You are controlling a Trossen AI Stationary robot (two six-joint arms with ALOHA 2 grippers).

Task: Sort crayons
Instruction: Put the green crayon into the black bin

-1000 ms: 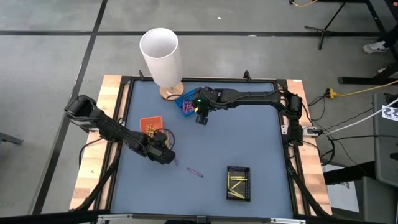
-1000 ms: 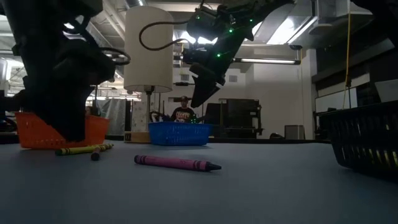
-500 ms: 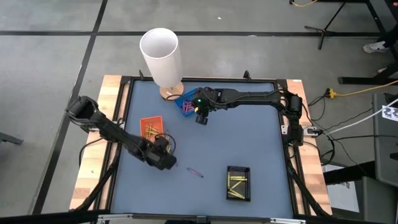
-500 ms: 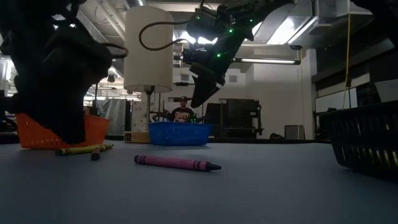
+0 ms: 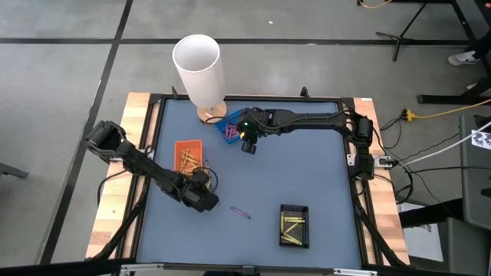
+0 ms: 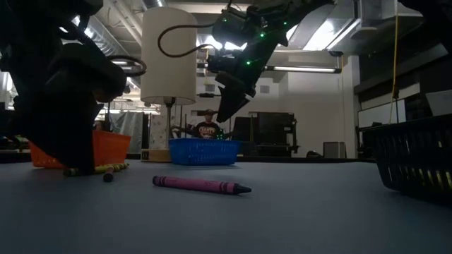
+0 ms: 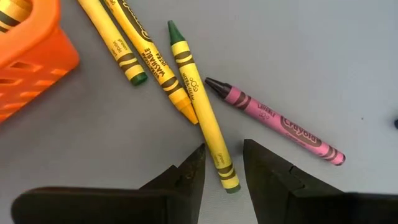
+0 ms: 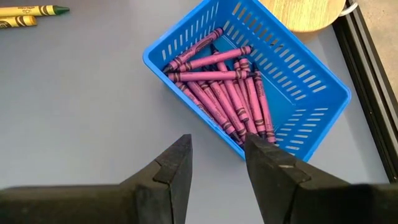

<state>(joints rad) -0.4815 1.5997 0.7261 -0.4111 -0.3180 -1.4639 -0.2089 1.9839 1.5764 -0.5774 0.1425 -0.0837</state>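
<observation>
Three yellow crayons [image 7: 155,62] lie loose on the grey table beside the orange tray [image 7: 28,56]. A pink crayon [image 7: 277,121] lies flat just past them. My left gripper [image 7: 222,144] is low over the table, open. Its fingers stand on either side of the near end of one yellow crayon [image 7: 225,174] without touching it. In the high view my left gripper [image 5: 202,199] is near the table's front left. My right gripper [image 8: 217,137] hangs open above the blue tray [image 8: 249,81], which holds several pink crayons [image 8: 224,87].
A black tray [image 5: 294,225] with yellow crayons stands at the front right. A tall white cylinder [image 5: 198,67] on a wooden disc stands at the far edge behind the blue tray [image 5: 229,127]. Bare grey table lies between the trays, and a raised black frame edges it.
My left gripper has moved a little toward the table's near edge and down, closer to the loose yellow crayons, and stays open. My right gripper has kept still. No loose crayon has moved.
</observation>
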